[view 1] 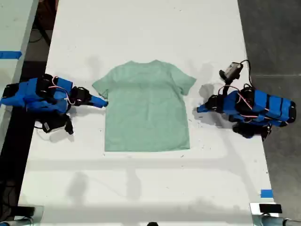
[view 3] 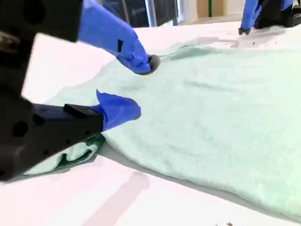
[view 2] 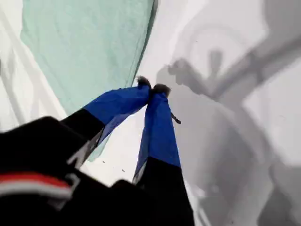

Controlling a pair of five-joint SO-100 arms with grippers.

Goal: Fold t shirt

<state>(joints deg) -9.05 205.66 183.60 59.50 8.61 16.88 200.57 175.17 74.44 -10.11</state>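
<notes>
The pale mint-green t shirt lies flat and face up in the middle of the white table, neck toward the far edge. My second gripper comes in from the exterior view's left. It stands open just above the shirt's sleeve and side edge, with nothing between its fingers. My first gripper comes in from the exterior view's right. It is shut on nothing, over bare table a short way off the shirt's side hem.
A small grey device with a cable sits on the table beside the first arm. A strip of blue tape marks the table's near corner at the exterior view's right. A second table stands at the exterior view's left.
</notes>
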